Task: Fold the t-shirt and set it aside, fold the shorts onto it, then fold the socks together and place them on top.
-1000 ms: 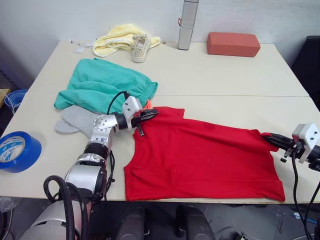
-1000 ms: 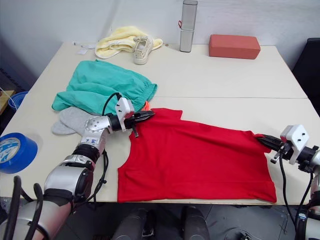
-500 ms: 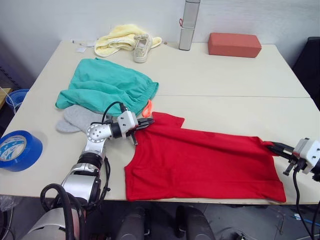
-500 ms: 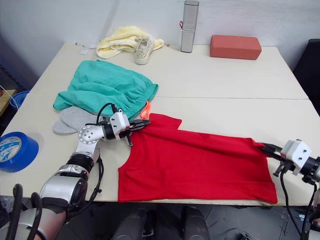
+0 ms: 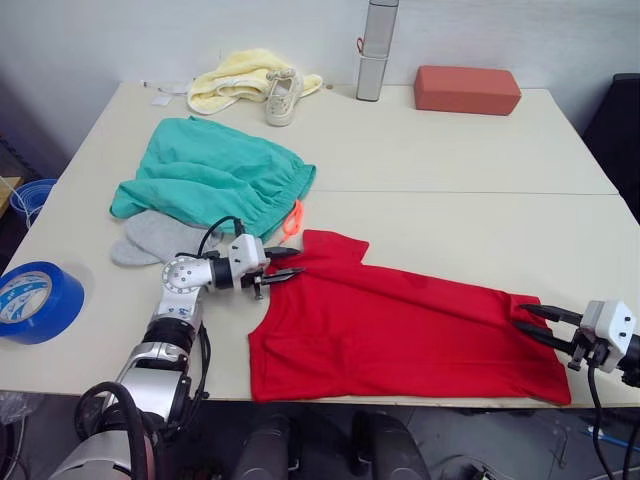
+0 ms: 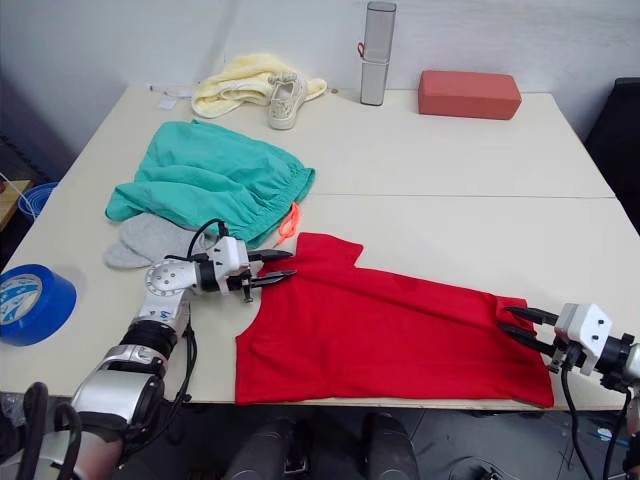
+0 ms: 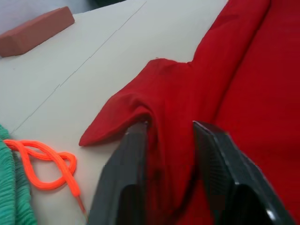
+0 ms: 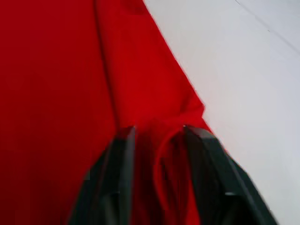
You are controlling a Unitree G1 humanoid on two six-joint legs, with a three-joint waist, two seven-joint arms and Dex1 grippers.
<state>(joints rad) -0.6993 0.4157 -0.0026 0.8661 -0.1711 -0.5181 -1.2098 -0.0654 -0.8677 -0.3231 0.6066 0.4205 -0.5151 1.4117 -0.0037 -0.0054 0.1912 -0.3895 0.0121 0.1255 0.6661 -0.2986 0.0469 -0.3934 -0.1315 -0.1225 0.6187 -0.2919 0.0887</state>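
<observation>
Lying limp and light, the red t-shirt point(image 5: 400, 330) suits edge pinches; left gripper point(image 5: 283, 275) and right gripper point(image 6: 520, 328) straddle its sleeve and hem corner, fingers spread.

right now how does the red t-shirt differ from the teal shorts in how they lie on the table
The t-shirt lies spread nearly flat along the near edge, while the shorts sit bunched and rumpled farther back on the left. Both open grippers, left and right, sit at the t-shirt's ends; none is at the shorts. The shorts overlap a grey sock; the t-shirt does not. The t-shirt is partly folded; the shorts are unfolded.
</observation>
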